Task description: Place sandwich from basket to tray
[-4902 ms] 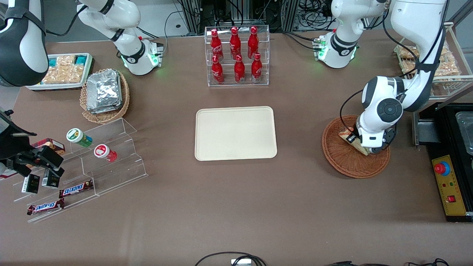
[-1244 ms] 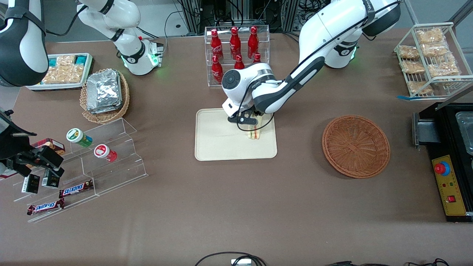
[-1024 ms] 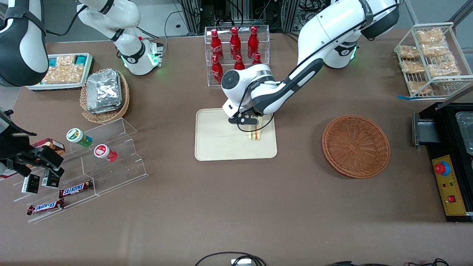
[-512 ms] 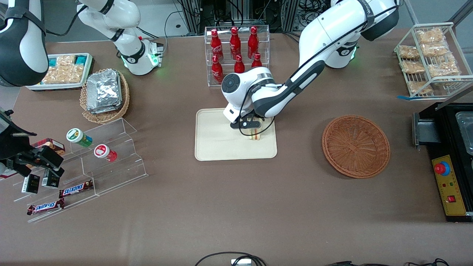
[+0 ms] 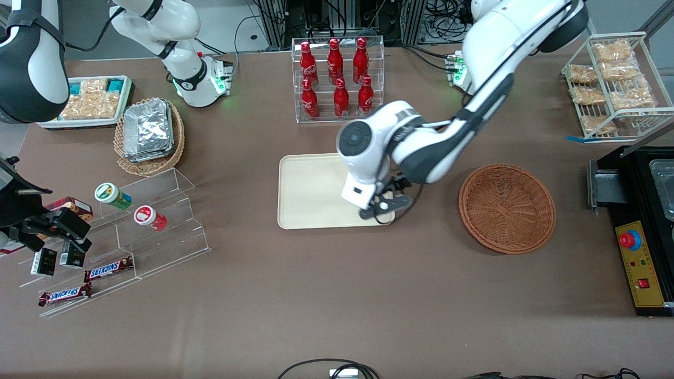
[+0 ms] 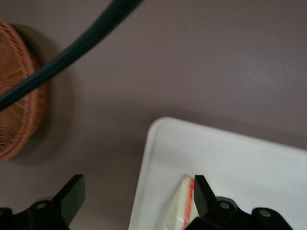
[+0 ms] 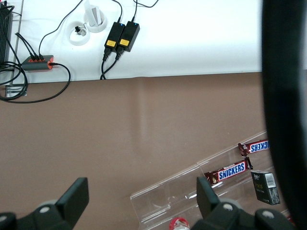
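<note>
Sandwich (image 6: 180,206) lies on the tray (image 5: 310,192), in the back half and toward the basket (image 5: 507,208). From the front I cannot see it, because the left arm's wrist covers that spot; on the wrist camera I make out its pale wedge with a red-orange stripe along the edge, flat on the cream surface just inside the low rim.

I read the gripper (image 6: 136,194) as spread wide: both dark fingertips (image 6: 72,196) stand well apart, one over the brown desk (image 5: 337,295) outside the tray's rim, the other above the tray beside the sandwich. Neither finger looks to be clamping the wedge, though whether the nearer one touches it I cannot tell. In the front view the gripper (image 5: 380,207) hangs over the tray corner closest to the front camera and toward the basket.

On my feed the reddish-brown basket sits well apart from the tray, toward the working arm's end of the desk, with nothing in it. A black cable (image 6: 67,52) crosses the wrist view above the basket's edge.
</note>
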